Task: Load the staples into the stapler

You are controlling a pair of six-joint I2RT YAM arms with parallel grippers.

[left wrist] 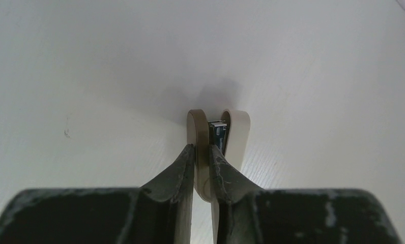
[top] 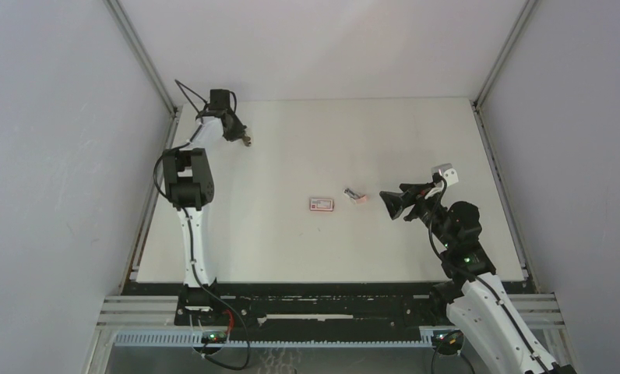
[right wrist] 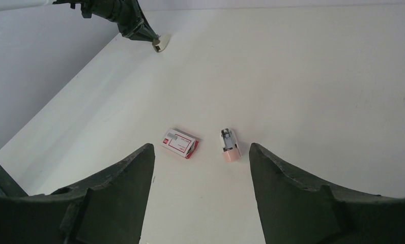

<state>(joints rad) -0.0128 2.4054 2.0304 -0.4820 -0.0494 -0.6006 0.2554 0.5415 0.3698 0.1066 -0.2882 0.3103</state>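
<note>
The white staple box with a red label (top: 321, 204) lies flat near the table's middle and also shows in the right wrist view (right wrist: 180, 143). No grey tray or staple strips show. The small pink-and-white stapler (top: 356, 195) lies just right of the box, pink end toward my right arm (right wrist: 230, 145). My right gripper (top: 389, 204) is open and empty, just right of the stapler, with both things ahead of its fingers (right wrist: 200, 146). My left gripper (top: 241, 136) is at the far left corner, shut on one arm of a small beige two-armed object (left wrist: 239, 127).
The beige object has a blue part between its arms and rests low over the white table (left wrist: 317, 76). It also shows in the right wrist view (right wrist: 162, 43). A grey wall runs along the table's left edge (right wrist: 32, 76). Metal rails border both sides.
</note>
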